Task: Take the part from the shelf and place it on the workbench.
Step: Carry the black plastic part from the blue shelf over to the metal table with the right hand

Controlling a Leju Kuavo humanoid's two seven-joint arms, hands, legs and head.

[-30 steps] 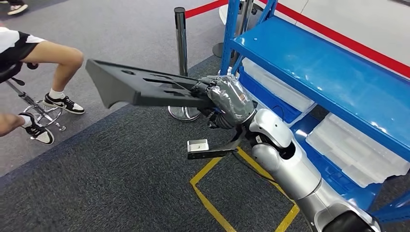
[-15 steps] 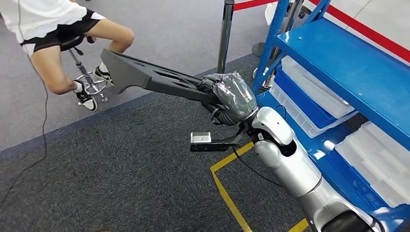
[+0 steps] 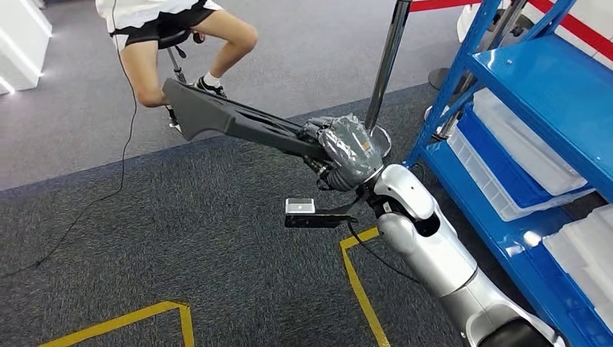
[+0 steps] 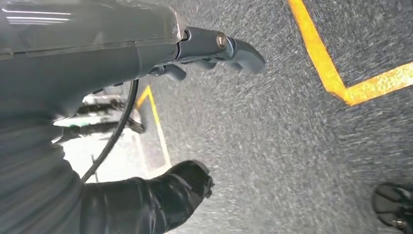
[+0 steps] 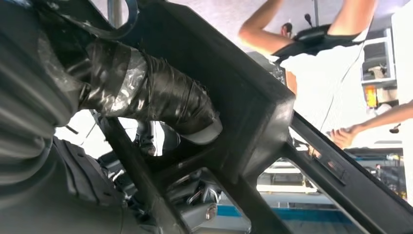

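The right hand [image 3: 345, 148], wrapped in shiny grey tape, grips one end of a long dark grey part [image 3: 231, 119] and holds it out in the air, clear of the shelf and above the carpet. The part reaches away to the far left from the hand, a flat moulded piece with slots cut through it, and its free end widens into a blunt angled plate close to the legs of a person [image 3: 181, 29] sitting on a stool [image 3: 176, 50] at the far side. In the right wrist view the taped thumb [image 5: 160, 100] presses against a black rib of the part [image 5: 243, 97], with the other fingers tucked under the frame. The blue shelf [image 3: 538, 79] stands to the right, with clear plastic bins [image 3: 517, 141] on its lower levels, and a chrome post [image 3: 387, 61] rises just left of its near upright. Yellow tape lines [image 3: 358, 282] mark the dark carpet [image 3: 181, 238] below the arm. The left hand [image 4: 214, 46] hangs over the carpet beside a yellow line [image 4: 331, 73]; its dark fingers look loosely bent with nothing in them, though the blurred picture leaves it uncertain whether it counts as open or closed.
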